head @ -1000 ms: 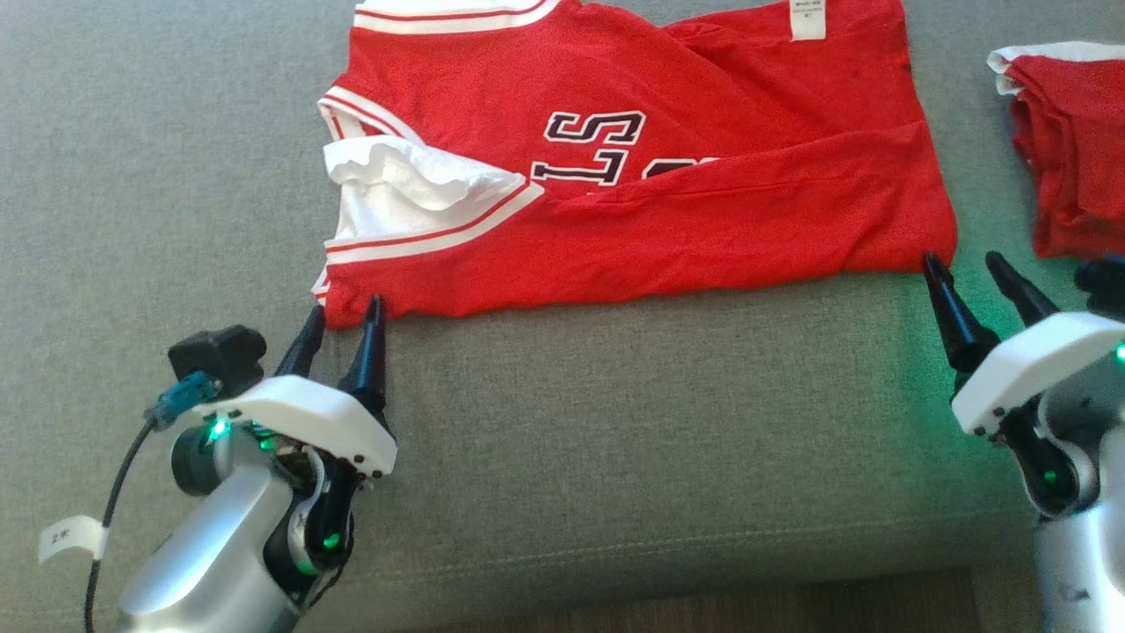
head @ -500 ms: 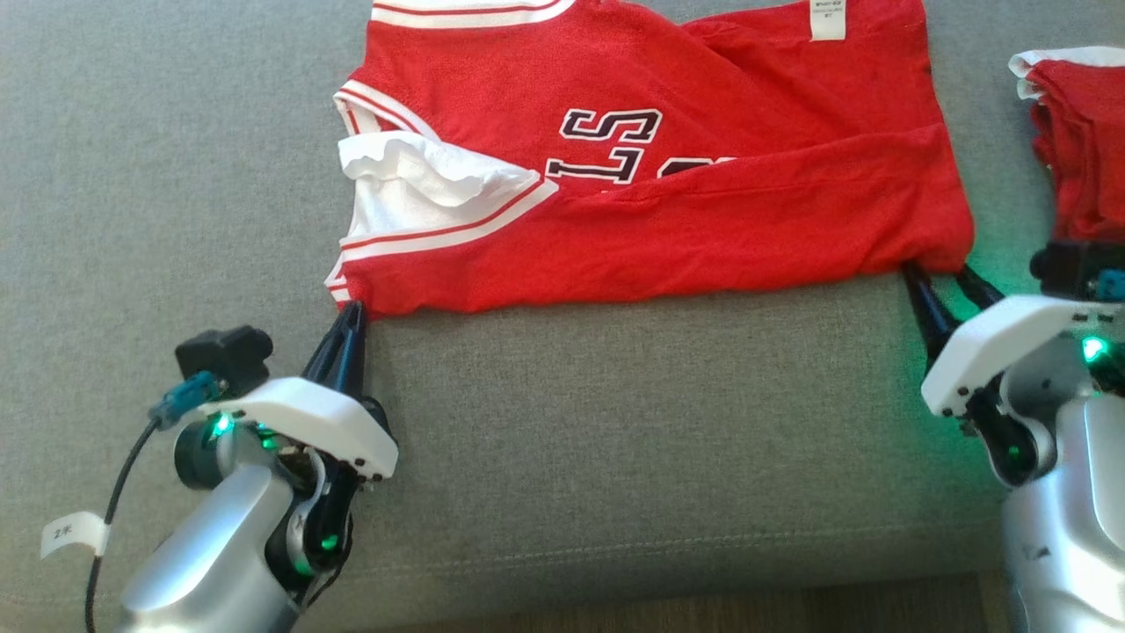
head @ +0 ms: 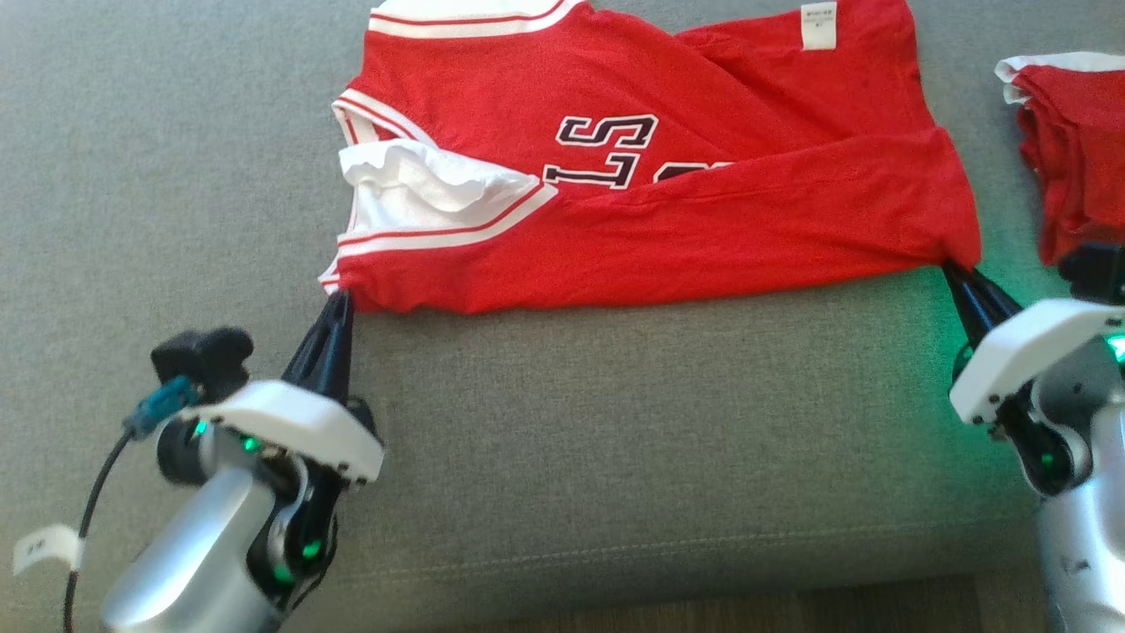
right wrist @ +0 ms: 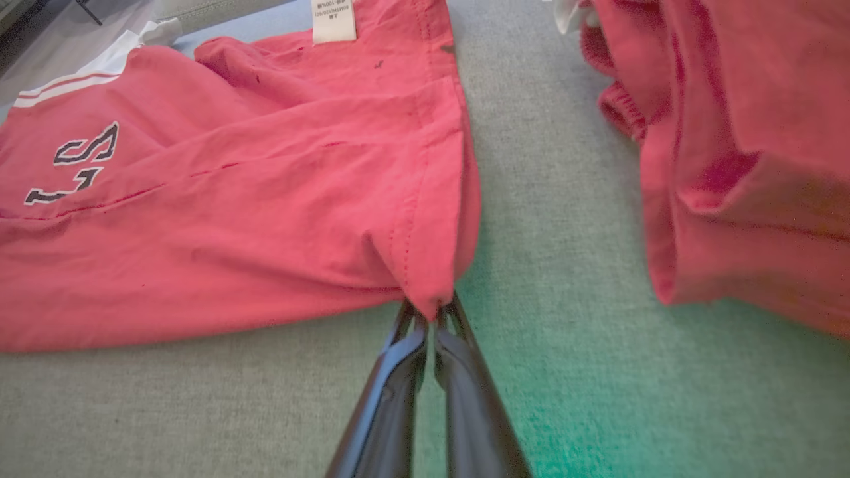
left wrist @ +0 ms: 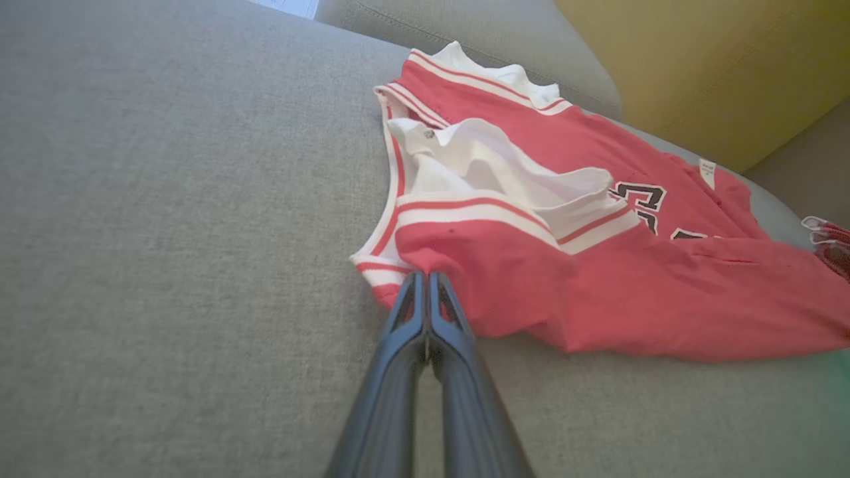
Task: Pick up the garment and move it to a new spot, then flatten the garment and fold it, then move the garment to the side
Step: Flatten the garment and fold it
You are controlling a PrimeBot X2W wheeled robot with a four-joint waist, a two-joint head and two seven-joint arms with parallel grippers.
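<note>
The garment is a red jersey with white trim and dark letters, folded lengthwise on the grey couch cushion. My left gripper is shut on its near left corner by the white-striped armhole; the left wrist view shows the same pinch on the garment by the left gripper. My right gripper is shut on the near right hem corner, which is lifted slightly; the right wrist view has the garment bunching at the right gripper.
A second red garment lies bunched at the right edge of the cushion, also close on the right in the right wrist view. A yellow cushion stands behind. The couch's front edge runs below the arms.
Both grippers have moved forward and closed on the garment's near corners, the left first, then the right. The near edge is now drawn taut between them.
</note>
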